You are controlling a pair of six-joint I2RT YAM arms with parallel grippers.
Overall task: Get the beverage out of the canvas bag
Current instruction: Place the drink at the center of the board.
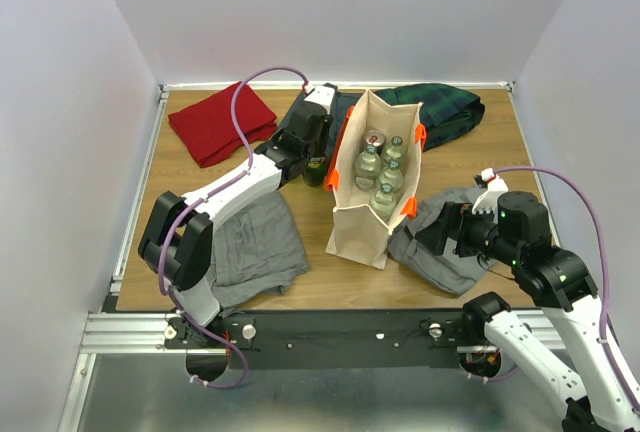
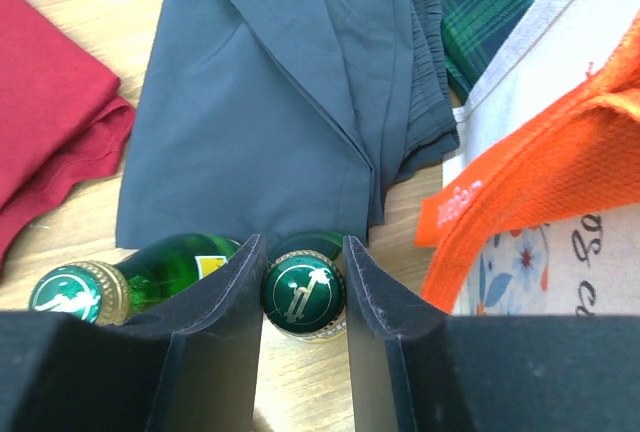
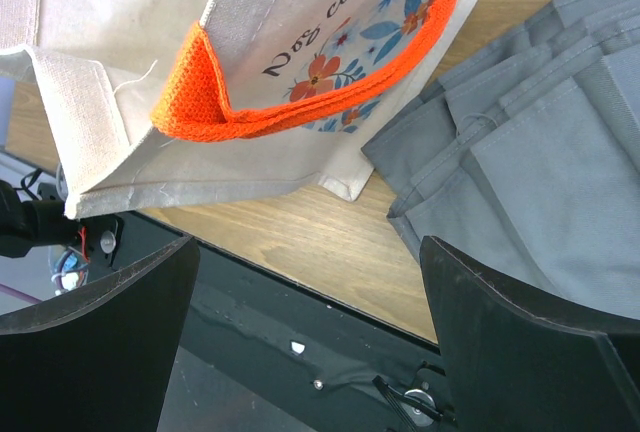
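Observation:
The beige canvas bag (image 1: 372, 214) with orange handles (image 1: 409, 206) stands mid-table, and several clear capped bottles (image 1: 384, 178) sit inside it. Just left of the bag, my left gripper (image 1: 312, 155) points only slightly down, shut on the neck of a green beverage bottle (image 2: 303, 292). Both black fingers (image 2: 235, 292) press against its cap. A second green bottle (image 2: 150, 274) stands right beside it on the left. My right gripper (image 1: 438, 232) is open and empty. It hangs by the bag's near right corner (image 3: 300, 82), above grey folded clothes (image 3: 530, 152).
A red cloth (image 1: 218, 122) lies at the back left. A dark blue garment (image 2: 290, 82) lies behind the bottles and a green plaid cloth (image 1: 448, 112) at the back right. A grey cloth (image 1: 255, 247) lies at the front left. The black base rail (image 3: 300, 332) runs along the table's near edge.

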